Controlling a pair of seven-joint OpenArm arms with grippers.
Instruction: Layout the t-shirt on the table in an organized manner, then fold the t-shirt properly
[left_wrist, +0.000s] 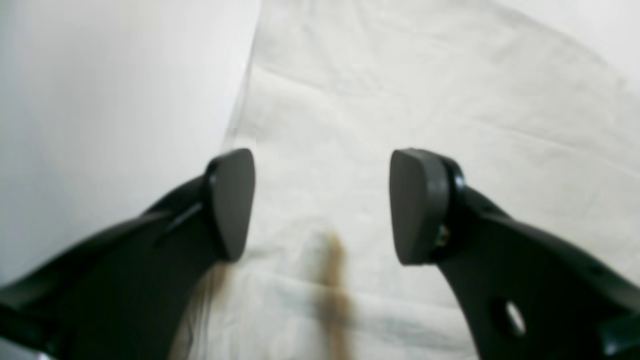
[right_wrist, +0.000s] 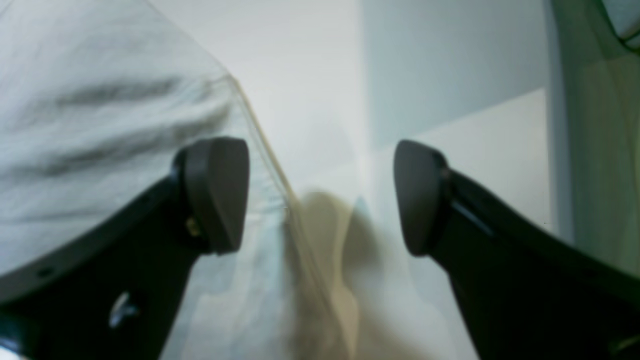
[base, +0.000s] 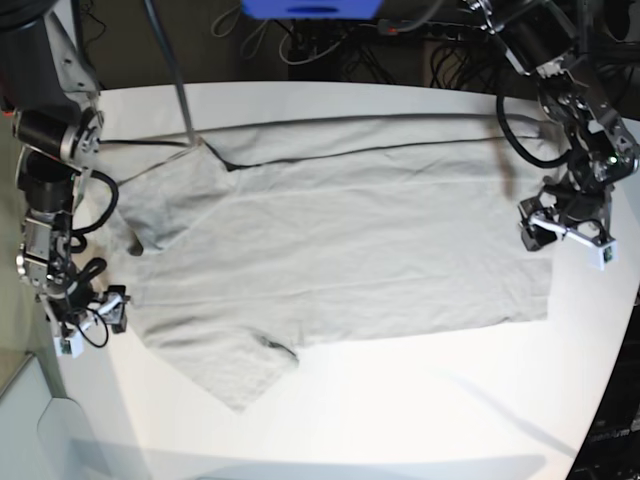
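Note:
The light grey-beige t-shirt (base: 350, 250) lies spread flat on the white table (base: 400, 400), neck end at the left and hem at the right, one sleeve pointing to the front. My left gripper (base: 535, 230) hovers at the hem's right edge. In the left wrist view, my left gripper (left_wrist: 322, 205) is open over the t-shirt (left_wrist: 425, 100), with bare table (left_wrist: 100, 100) to one side. My right gripper (base: 100, 315) sits by the shirt's left end. In the right wrist view, my right gripper (right_wrist: 317, 197) is open and straddles the edge of the wrinkled t-shirt (right_wrist: 100, 125), holding nothing.
Dark cables and gear crowd the back behind the table, with a blue object (base: 310, 8) at the top. A thin metal pole (base: 170, 70) slants down to the back left of the table. The table's rounded edge runs close to both arms.

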